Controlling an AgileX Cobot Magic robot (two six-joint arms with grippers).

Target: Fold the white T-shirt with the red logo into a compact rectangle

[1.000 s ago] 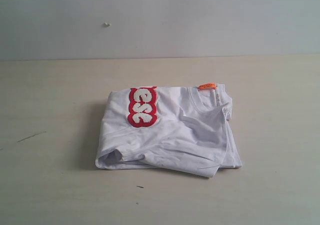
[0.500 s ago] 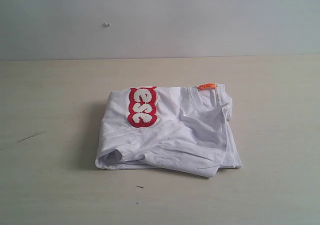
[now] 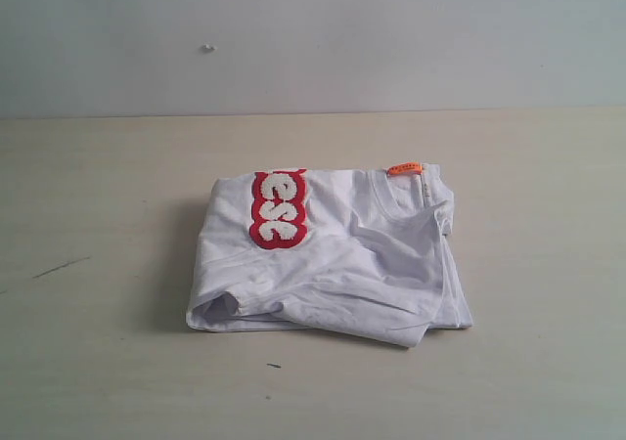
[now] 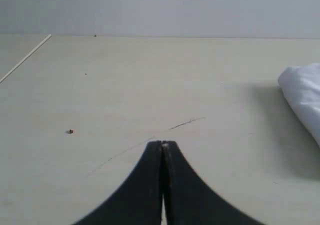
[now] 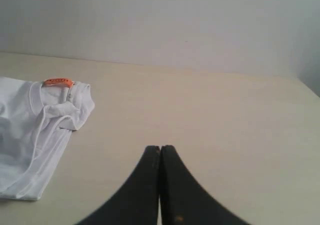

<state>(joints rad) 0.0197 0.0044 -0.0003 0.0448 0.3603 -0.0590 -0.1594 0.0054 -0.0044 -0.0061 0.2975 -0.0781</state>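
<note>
The white T-shirt (image 3: pixel 333 264) lies folded into a rough rectangle in the middle of the table. Part of its red logo (image 3: pixel 278 208) shows on top near the left fold, and the orange neck tag (image 3: pixel 405 168) sits at the far right corner. Neither arm appears in the exterior view. My left gripper (image 4: pixel 163 144) is shut and empty above bare table, well apart from the shirt's edge (image 4: pixel 305 92). My right gripper (image 5: pixel 160 148) is also shut and empty, away from the collar corner of the shirt (image 5: pixel 55 105) and its tag (image 5: pixel 58 81).
The pale wooden table (image 3: pixel 98 362) stretches all around the shirt. A dark scratch (image 3: pixel 59 267) marks it at the left, and a small speck (image 3: pixel 274 366) lies in front of the shirt. A grey wall (image 3: pixel 313 39) stands behind.
</note>
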